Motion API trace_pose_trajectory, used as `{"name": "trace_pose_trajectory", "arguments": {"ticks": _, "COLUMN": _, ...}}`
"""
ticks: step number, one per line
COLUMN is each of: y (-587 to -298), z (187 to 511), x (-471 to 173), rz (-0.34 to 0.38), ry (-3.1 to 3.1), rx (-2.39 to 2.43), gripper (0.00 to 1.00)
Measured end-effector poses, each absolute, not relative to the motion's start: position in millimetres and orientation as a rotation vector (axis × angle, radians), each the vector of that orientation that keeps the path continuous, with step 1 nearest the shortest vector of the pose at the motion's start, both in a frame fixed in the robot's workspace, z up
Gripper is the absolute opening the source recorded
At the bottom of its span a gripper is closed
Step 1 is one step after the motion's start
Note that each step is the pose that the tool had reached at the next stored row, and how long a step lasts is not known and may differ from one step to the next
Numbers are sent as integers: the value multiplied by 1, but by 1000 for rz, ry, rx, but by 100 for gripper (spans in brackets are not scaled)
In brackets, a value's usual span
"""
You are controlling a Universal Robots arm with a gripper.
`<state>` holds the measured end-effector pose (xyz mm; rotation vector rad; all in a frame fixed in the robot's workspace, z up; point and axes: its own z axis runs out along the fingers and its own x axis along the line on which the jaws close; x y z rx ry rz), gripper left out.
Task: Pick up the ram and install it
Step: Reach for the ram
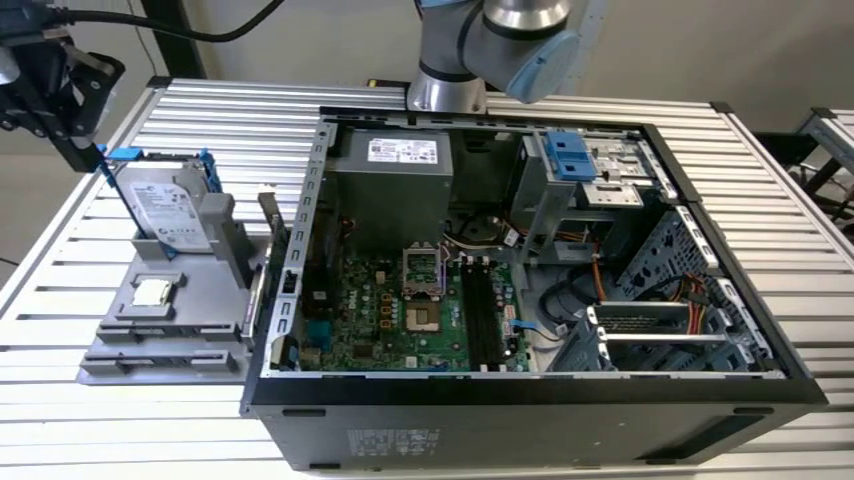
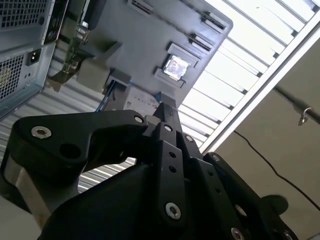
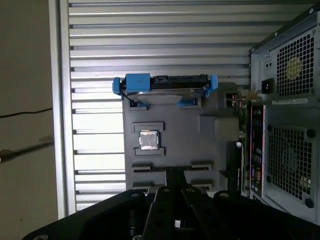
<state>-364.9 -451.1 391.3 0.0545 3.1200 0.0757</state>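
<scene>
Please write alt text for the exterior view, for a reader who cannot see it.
An open computer case lies on a slatted metal table, its motherboard exposed. At the exterior view's left, a grey holder carries a hard drive in a blue frame and a small silver chip; the gripper hangs near the drive.

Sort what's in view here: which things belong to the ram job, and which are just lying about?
Job: the ram, standing in the grey holder beside the open computer case; the pincer, near that holder; the memory slots inside the case.
Lying about: the hard drive in its blue frame; the small square silver chip. Both sit in the holder.
</scene>
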Motion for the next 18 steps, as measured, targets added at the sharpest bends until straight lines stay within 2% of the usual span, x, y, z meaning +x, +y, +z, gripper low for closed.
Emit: {"name": "trace_pose_trajectory", "arguments": {"ticks": 18, "y": -479, "z": 390, "x": -366, "rz": 76, "ry": 3120, "rx": 55, "gripper": 0}}
